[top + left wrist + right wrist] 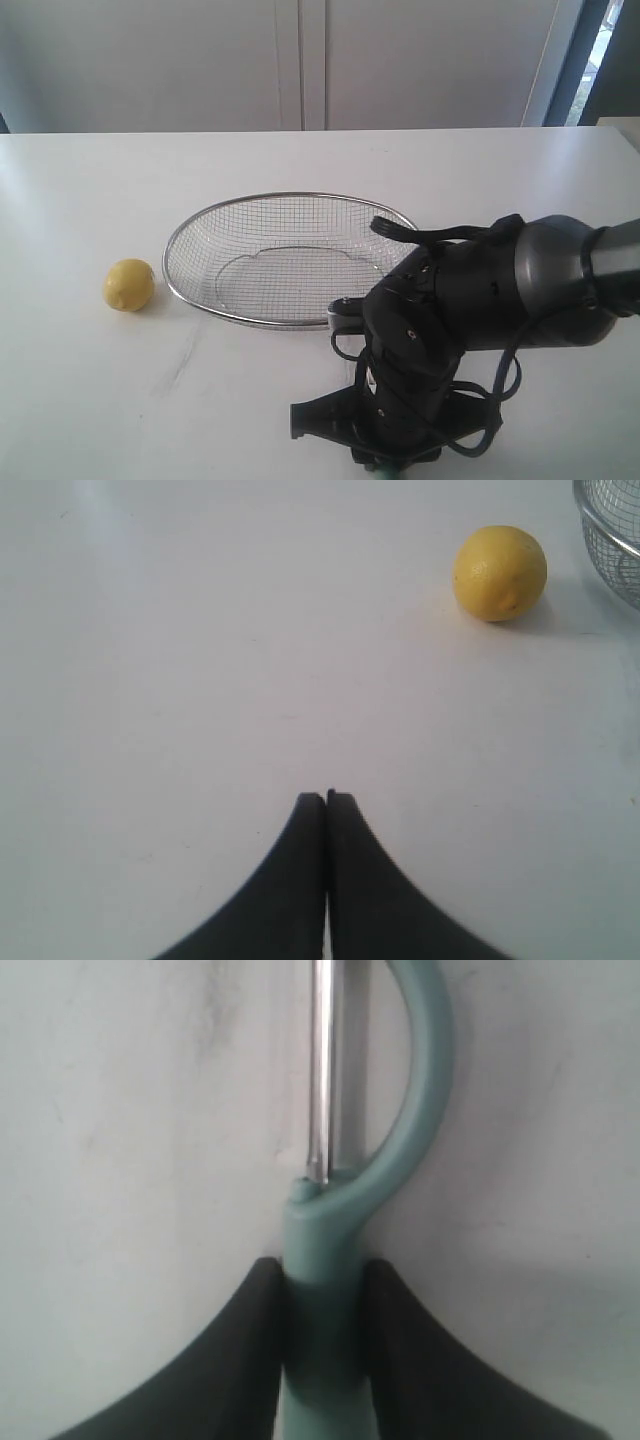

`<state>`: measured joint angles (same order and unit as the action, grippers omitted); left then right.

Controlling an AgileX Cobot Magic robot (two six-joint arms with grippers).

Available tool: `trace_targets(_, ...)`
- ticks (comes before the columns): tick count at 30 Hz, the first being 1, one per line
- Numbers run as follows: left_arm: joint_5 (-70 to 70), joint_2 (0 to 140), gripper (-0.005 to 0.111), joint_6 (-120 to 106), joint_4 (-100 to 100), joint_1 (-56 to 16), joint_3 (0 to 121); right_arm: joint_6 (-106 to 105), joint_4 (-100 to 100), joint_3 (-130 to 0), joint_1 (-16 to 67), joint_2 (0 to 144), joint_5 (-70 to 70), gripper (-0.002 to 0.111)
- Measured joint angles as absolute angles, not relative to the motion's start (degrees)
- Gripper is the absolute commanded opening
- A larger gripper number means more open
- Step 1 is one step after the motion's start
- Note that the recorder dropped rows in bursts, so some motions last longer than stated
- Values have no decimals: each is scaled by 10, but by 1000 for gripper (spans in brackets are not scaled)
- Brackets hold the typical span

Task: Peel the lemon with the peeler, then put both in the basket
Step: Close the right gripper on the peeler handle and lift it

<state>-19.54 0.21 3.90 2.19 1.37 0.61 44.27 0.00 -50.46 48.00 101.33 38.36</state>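
Okay, my right hand [322, 1272] is pinched on the peeler [428, 1090], one finger pressed to each side of its green handle. The blade and curved head stick out ahead over the white desk [90, 400], on the near side of the basket [290, 196]. My left hand [325, 815] is closed tight, finger against finger, above the desk. The lemon [129, 285] sits on the desk just beside the basket's left rim, not touching it.
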Motion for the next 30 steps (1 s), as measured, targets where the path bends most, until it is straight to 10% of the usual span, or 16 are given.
trace_targets(30, -195, 2, 0, 39, 22, 14, 6, 408, -138, -505, 480, 826, 493, 0)
